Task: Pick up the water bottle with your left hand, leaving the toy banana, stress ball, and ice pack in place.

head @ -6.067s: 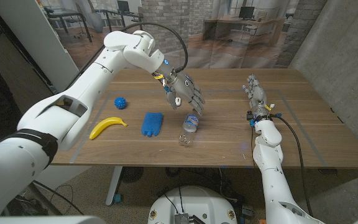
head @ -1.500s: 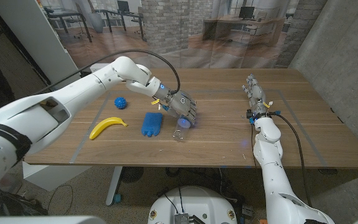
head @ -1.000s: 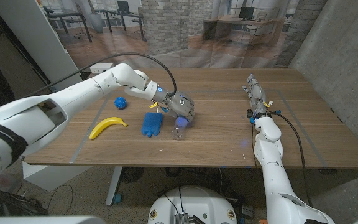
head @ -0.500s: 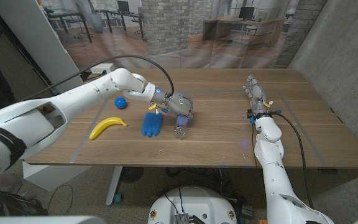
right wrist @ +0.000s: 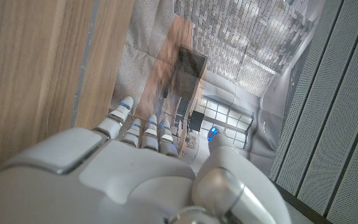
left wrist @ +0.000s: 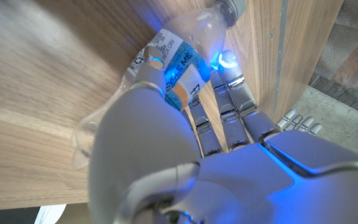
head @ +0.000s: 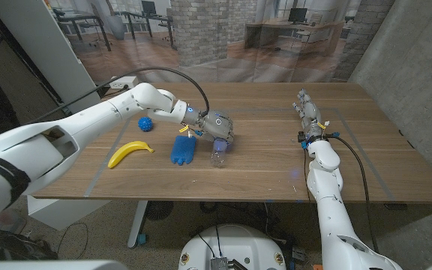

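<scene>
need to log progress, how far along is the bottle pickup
Done: the left hand has reached the water bottle and, in the left wrist view, its fingers wrap the labelled body. In hand: securing that grip; the bottle looks to be lying on the table. Left: the lift. The toy banana, stress ball and ice pack lie undisturbed; the right hand waits apart.

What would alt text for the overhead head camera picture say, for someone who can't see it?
The left robot hand is closed over a clear water bottle lying near the front of a wooden table. Left of it lie a blue ice pack, a yellow toy banana and a small blue stress ball. The right robot hand waits at the table's right side, holding nothing.
</scene>
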`<state>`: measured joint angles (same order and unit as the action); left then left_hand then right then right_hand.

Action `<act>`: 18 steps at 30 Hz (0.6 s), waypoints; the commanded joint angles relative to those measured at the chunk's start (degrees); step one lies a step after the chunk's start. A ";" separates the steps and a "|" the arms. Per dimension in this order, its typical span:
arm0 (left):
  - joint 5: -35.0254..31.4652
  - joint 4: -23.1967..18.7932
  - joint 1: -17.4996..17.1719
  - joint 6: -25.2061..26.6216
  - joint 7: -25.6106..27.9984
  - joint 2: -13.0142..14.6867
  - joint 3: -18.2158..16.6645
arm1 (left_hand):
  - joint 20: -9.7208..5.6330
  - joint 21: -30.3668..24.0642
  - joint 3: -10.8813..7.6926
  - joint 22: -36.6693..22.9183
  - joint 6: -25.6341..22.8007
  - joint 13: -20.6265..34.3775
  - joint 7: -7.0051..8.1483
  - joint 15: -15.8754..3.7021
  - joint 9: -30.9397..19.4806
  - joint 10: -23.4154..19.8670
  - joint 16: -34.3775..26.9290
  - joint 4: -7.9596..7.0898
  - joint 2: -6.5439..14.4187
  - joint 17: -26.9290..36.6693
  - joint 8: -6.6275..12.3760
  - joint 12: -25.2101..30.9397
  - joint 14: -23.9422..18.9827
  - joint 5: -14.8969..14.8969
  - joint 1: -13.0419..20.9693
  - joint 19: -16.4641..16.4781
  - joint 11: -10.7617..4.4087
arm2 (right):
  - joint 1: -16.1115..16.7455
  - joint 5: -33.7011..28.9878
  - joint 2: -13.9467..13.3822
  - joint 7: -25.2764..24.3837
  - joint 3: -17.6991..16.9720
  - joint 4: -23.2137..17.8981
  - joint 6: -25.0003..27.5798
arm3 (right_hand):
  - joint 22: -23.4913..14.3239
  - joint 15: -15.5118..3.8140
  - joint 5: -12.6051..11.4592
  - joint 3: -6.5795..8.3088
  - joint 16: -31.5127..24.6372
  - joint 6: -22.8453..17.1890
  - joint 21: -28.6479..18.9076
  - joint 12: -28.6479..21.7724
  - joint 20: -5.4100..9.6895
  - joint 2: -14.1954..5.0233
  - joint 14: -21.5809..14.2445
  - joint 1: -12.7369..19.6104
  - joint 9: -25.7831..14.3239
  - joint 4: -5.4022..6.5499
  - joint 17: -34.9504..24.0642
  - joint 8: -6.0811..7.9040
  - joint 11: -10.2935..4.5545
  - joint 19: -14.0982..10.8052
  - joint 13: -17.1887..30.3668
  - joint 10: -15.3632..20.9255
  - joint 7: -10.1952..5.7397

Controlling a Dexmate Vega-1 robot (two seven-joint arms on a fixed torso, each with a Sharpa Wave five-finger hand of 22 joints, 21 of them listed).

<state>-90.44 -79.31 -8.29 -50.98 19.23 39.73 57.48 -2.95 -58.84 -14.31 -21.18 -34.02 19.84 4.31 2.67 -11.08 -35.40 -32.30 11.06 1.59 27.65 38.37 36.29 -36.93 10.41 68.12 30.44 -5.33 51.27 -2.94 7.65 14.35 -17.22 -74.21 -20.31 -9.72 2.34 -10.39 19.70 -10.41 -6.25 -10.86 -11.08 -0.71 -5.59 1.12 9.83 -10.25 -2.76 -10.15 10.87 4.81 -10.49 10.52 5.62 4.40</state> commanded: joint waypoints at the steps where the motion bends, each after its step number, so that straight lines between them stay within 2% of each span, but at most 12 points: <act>1: 2.28 -2.49 -1.94 0.70 -1.04 0.54 -3.81 | -0.55 -0.98 -1.38 -0.11 -8.77 1.62 1.43 -16.11 -0.22 -4.95 -0.62 -1.35 5.24 3.84 -0.06 0.73 -7.05 0.19 6.42 -0.43 -4.11 | 0.60 -0.09 0.17 0.14 0.26 -1.01 0.09 | -0.21 0.53 -0.32 -0.09 -0.23 -0.49 -0.32 0.00 0.12 -0.09 -0.11 -0.09 -0.31 -0.17 -0.13 0.09 0.15 -0.22 0.23 0.36 0.07; 18: 1.73 -3.86 -3.33 2.66 0.10 0.61 -6.26 | -1.06 -4.16 -1.41 -0.10 -11.39 3.37 1.44 -16.20 -0.32 -6.84 -1.05 -1.98 6.01 6.25 0.44 2.03 -8.60 0.27 7.23 -0.90 -4.21 | 1.41 -0.18 0.28 -0.14 0.47 -2.45 0.12 | -0.21 0.54 -0.28 -0.19 -0.24 -0.59 -0.32 -0.02 0.13 0.01 -0.05 -0.37 -0.31 -0.07 -0.18 0.11 0.27 -0.20 0.23 0.40 -0.05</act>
<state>-88.43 -82.19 -10.85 -49.51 18.70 40.24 52.71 -2.95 -62.33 -14.06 -21.15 -36.80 19.89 3.80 2.97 -11.02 -37.34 -33.32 10.81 0.54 29.04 38.48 37.84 -38.24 10.39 69.17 29.84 -5.03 52.19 -3.01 7.86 14.43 -16.88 -75.73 -20.25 -9.72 2.35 -10.38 19.70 -10.41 -6.25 -10.85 -11.08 -0.71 -5.59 1.12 9.84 -10.25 -2.76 -10.20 10.87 4.81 -10.49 10.52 5.62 4.40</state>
